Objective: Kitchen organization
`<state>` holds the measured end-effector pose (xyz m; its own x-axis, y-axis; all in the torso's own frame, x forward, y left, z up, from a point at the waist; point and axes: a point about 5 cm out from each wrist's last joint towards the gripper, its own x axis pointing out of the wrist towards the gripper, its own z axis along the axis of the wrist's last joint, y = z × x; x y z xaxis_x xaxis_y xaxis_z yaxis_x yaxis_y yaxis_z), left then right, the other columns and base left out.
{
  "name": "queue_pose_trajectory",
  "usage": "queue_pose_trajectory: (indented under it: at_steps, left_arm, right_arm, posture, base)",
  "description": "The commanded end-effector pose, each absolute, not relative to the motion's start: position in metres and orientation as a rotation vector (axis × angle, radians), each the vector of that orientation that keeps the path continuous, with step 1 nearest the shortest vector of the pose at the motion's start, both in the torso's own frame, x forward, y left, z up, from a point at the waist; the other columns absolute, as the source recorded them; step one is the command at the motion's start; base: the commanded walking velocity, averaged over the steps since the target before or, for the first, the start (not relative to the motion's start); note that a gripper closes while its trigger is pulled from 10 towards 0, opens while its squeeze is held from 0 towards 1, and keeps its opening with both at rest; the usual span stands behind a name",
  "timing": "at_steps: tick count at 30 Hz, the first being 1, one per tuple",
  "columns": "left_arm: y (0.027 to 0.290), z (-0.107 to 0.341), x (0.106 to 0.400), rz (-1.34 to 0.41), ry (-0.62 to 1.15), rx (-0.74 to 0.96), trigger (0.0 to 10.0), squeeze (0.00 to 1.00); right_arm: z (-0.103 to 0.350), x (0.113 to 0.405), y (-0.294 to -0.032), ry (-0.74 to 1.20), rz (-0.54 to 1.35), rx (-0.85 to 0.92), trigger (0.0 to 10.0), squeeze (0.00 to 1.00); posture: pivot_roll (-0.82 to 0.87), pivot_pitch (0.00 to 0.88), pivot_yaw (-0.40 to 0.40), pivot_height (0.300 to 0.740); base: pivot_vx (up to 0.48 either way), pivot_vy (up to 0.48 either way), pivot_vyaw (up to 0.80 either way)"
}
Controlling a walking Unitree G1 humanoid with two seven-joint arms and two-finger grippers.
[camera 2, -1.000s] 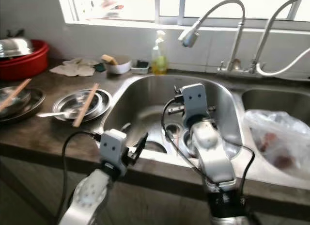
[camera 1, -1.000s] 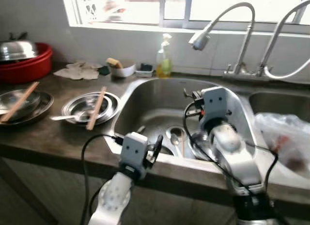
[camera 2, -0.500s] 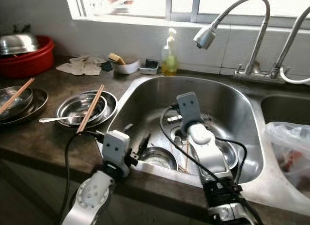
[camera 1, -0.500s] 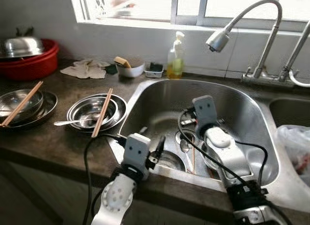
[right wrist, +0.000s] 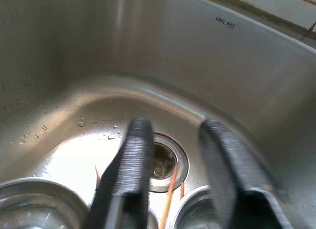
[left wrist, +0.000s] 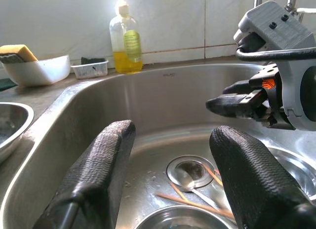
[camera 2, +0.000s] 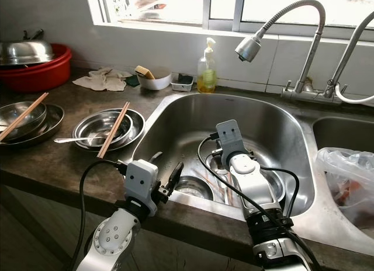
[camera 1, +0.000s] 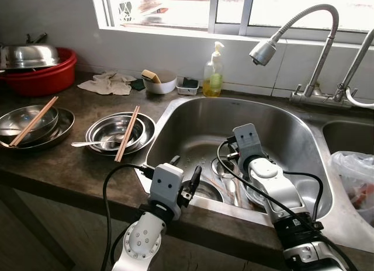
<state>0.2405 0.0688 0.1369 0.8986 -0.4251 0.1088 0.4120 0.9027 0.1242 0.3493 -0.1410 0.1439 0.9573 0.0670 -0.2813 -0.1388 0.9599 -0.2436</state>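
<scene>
Little seems done: bowls, chopsticks (left wrist: pixel 190 201) and a spoon (left wrist: pixel 186 178) lie in the sink (camera 1: pixel 193 116). Right gripper (right wrist: pixel 177 162) reaches in, open and empty; left gripper (left wrist: pixel 170 177) too.

Shiny brushed stainless steel sink basin (camera 1: pixel 280 122), matte dark stone countertop (camera 1: pixel 52 163), textured black rubbery gripper fingers (left wrist: pixel 101 165), wooden chopsticks (camera 1: pixel 127 132).

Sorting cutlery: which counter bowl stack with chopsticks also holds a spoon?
The stack nearest the sink: bowl stack carries chopsticks plus a spoon.
</scene>
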Motion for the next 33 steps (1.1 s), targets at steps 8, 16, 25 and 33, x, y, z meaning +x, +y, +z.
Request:
queue_pose_trajectory:
  at_steps: [8, 16, 25, 33]
  left_arm:
    - [0.069, 0.139, 0.240, -0.430, -0.141, 0.110, 10.0, 0.00]
    - [0.073, 0.140, 0.241, -0.422, -0.142, 0.116, 10.0, 0.00]
    - [0.071, 0.140, 0.233, -0.471, -0.143, 0.099, 10.0, 0.00]
    - [0.072, 0.142, 0.229, -0.466, -0.147, 0.080, 10.0, 0.00]
  right_arm:
    - [0.178, 0.335, -0.147, 0.015, 0.027, -0.151, 10.0, 0.00]
    - [0.195, 0.285, -0.151, -0.185, 0.049, -0.086, 10.0, 0.00]
    - [0.194, 0.246, -0.159, -0.228, 0.090, -0.076, 10.0, 0.00]
    - [0.188, 0.231, -0.146, -0.203, 0.138, -0.027, 10.0, 0.00]
  posture:
    - [0.08, 0.000, -0.042, 0.740]
    - [0.07, 0.000, -0.035, 0.740]
    - [0.05, 0.000, -0.013, 0.740]
    - [0.06, 0.000, -0.014, 0.740]
  base:
    - [0.000, 0.000, 0.00]
    - [0.000, 0.000, 0.00]
    - [0.000, 0.000, 0.00]
    - [0.000, 0.000, 0.00]
